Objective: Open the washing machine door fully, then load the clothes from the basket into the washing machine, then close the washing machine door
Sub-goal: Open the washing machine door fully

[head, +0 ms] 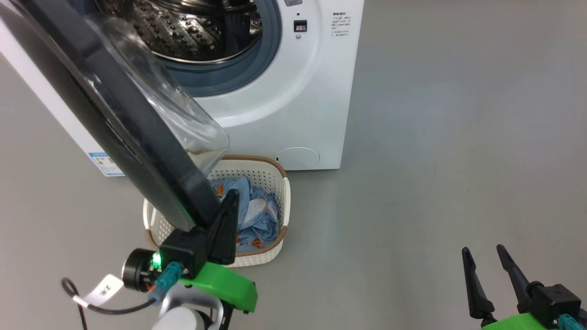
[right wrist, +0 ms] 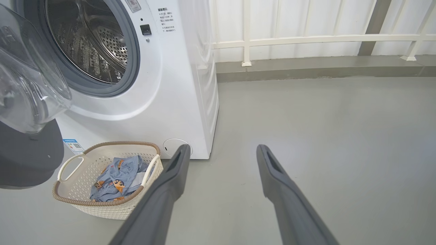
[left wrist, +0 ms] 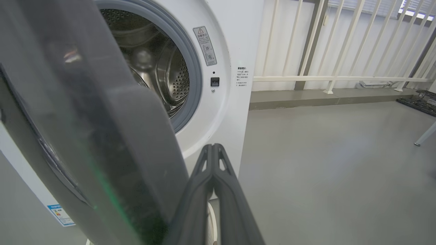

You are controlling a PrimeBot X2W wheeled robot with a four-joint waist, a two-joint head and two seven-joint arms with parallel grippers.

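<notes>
Just beside the closed left jaws, the open washing machine door (head: 114, 119).

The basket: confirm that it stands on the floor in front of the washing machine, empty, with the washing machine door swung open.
Not empty. The basket holds the clothes, light-blue printed fabric, as the right wrist view shows. The rest stands: it is on the floor in front of the washing machine, with the washing machine door swung open.
</notes>
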